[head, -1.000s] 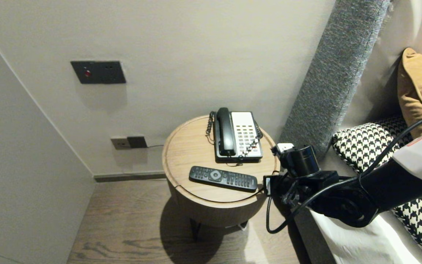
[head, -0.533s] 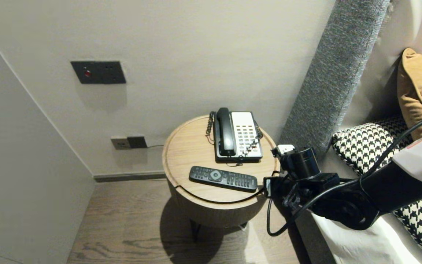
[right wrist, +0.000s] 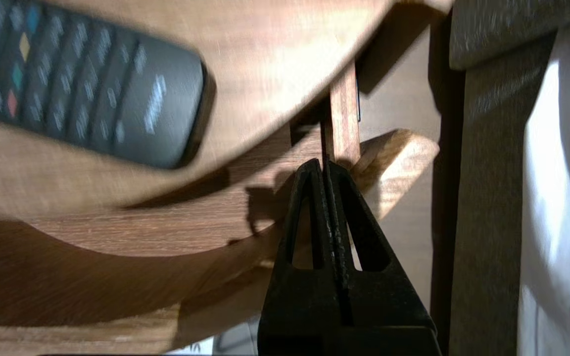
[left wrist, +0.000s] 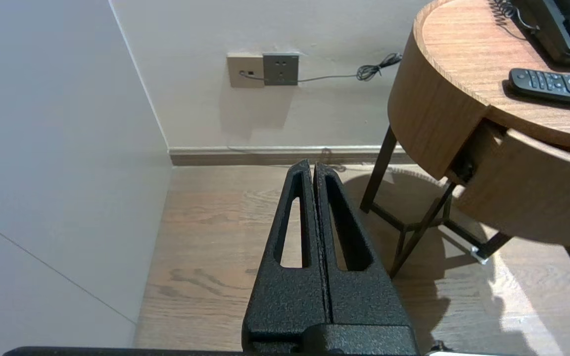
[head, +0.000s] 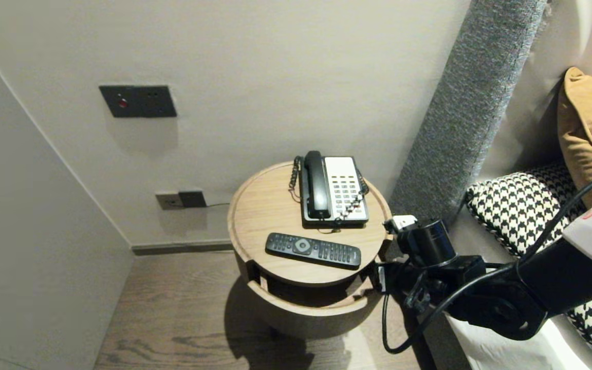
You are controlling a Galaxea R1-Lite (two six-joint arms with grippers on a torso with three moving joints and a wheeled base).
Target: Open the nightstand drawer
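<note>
Wooden round table [head: 262,205], drawer [head: 306,311] partly out; right gripper [right wrist: 323,165], pressed together, at drawer's end edge, close beside bed [head: 481,341]; left gripper [left wrist: 313,168], pressed together, over open floor [left wrist: 206,237].

Plain beige back wall [head: 275,61], meeting a paler side wall [head: 18,231] in a corner at the left. High on the back wall a dark switch panel [head: 137,101] with one red dot. Low down, a beige and a dark socket [head: 180,199] side by side, a thin cable [head: 219,204] running from them toward the round wooden bedside table [head: 265,205]. Dark skirting board [head: 183,248] along the foot of the wall. Below it a grey-brown wood-grain floor [head: 162,308], with the table's shadow [head: 255,318] and a bright patch of light [head: 360,341]. At the right a grey fabric headboard [head: 465,113], a white bed sheet [head: 491,344], a houndstooth pillow [head: 512,200] and a mustard cushion [head: 589,128].
</note>
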